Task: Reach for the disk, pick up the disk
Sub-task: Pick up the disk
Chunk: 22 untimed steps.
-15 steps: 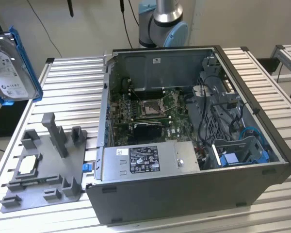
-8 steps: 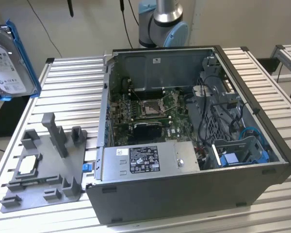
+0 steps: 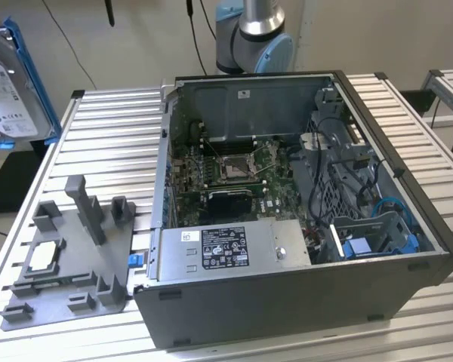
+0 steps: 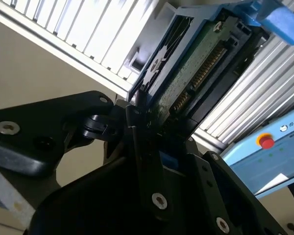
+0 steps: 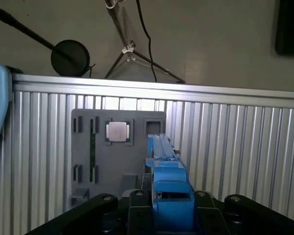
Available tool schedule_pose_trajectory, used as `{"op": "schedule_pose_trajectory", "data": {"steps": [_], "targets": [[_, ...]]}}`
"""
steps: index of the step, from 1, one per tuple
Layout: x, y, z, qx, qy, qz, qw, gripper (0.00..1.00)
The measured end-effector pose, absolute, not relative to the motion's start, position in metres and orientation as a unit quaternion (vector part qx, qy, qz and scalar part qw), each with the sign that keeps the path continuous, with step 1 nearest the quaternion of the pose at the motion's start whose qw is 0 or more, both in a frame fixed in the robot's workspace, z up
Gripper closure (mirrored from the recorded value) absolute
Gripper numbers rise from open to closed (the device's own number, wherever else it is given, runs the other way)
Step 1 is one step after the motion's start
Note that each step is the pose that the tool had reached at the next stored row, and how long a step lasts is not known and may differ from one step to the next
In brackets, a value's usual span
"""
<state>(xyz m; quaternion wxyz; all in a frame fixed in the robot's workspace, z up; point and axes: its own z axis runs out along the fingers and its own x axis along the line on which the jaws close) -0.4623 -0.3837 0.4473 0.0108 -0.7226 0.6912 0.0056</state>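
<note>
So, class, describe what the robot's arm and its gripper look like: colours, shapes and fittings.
The arm is a round silver-grey tube with light blue caps on its joints. The gripper is matt black, built from flat links with rounded ends joined at pivots. Small silver screw heads dot it in both wrist views.

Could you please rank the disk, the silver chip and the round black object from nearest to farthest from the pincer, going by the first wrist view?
1. disk: clamped in the pincer.
2. silver chip: on the gray fixture, on the table.
3. round black object: beyond the table's edge.
</note>
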Motion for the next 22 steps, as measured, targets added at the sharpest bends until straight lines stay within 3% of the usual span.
{"op": "schedule_pose_trajectory", "data": {"steps": [22], "targets": [[-0.462, -0.384, 0.506, -0.723, 0.691, 0.006, 0.011, 1.0]]}}
